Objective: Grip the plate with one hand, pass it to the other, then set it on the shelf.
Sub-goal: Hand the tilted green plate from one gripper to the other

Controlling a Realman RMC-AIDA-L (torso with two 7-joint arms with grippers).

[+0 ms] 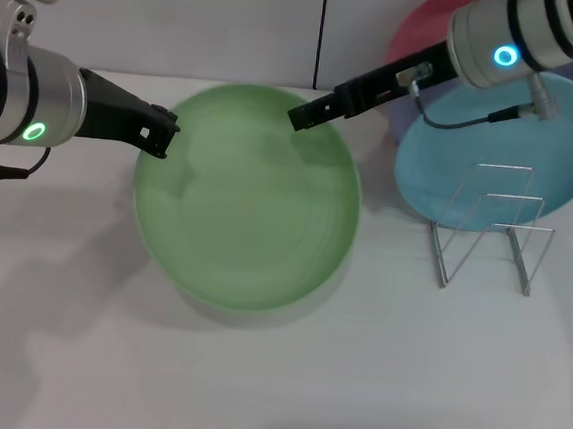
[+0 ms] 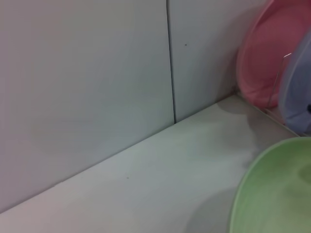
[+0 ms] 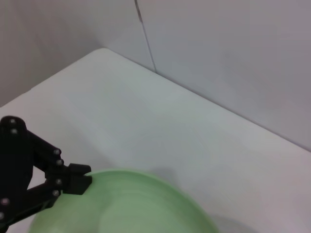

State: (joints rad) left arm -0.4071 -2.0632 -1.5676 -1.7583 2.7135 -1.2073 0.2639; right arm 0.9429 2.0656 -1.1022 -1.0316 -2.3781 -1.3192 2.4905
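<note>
The light green plate hangs above the white table, casting a shadow below it. My left gripper, on the arm with the green ring, is shut on the plate's left rim; the right wrist view shows this grip on the plate. My right gripper, on the arm with the blue ring, reaches the plate's far right rim. The plate's edge also shows in the left wrist view. The wire shelf stands to the right on the table.
A light blue plate leans in the back of the shelf. A pink plate stands behind it against the wall, with a lavender plate beside it. The wall runs along the table's far edge.
</note>
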